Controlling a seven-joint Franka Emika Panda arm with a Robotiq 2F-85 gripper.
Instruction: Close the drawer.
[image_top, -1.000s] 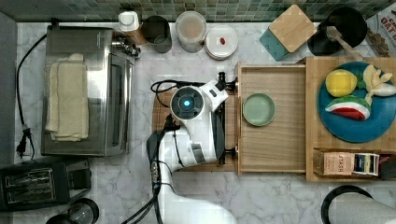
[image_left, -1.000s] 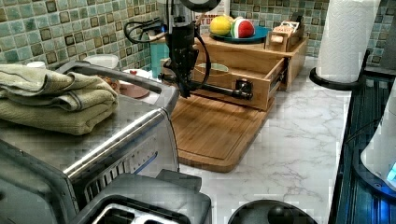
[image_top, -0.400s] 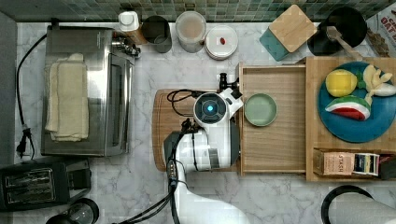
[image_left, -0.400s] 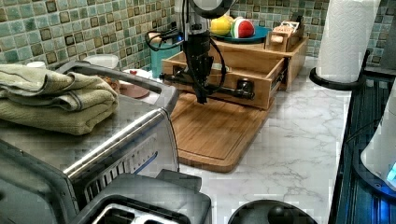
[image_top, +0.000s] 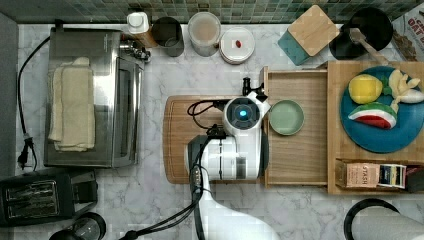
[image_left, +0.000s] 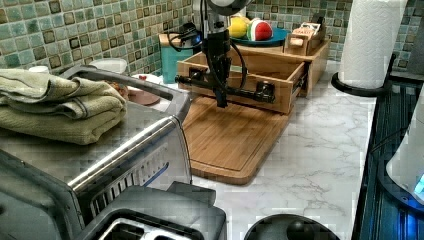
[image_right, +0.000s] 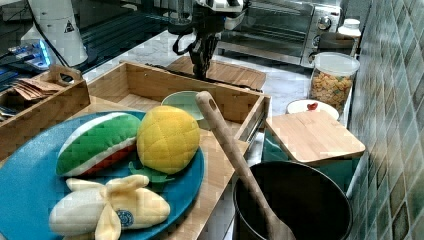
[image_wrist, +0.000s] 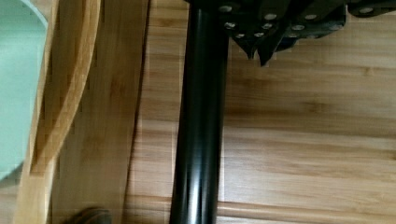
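Note:
The light-wood drawer (image_top: 295, 162) stands partly pulled out of the cabinet over a bamboo cutting board (image_top: 179, 140). It holds a pale green bowl (image_top: 286, 117). A black bar handle (image_left: 242, 93) runs across the drawer's front (image_left: 250, 103). My gripper (image_left: 221, 102) hangs fingers-down right against the outer side of that handle, shut with nothing held. In the wrist view the handle (image_wrist: 198, 140) passes just beside my gripper (image_wrist: 258, 55), over the cutting board (image_wrist: 303, 140). From the right view, the gripper (image_right: 201, 65) is behind the drawer's front wall (image_right: 150, 82).
The cabinet top (image_top: 336, 145) carries a blue plate (image_top: 390, 137) of toy fruit and a tea box (image_top: 370, 175). A toaster oven (image_top: 90, 100) stands at the top view's left. Jars (image_top: 204, 32) and a black pot (image_top: 367, 30) line the tiled wall. A paper towel roll (image_left: 372, 40) stands on the counter.
My arm has moved to the top view's right, up against the handle. The drawer and its bowl have slid a little toward the cabinet.

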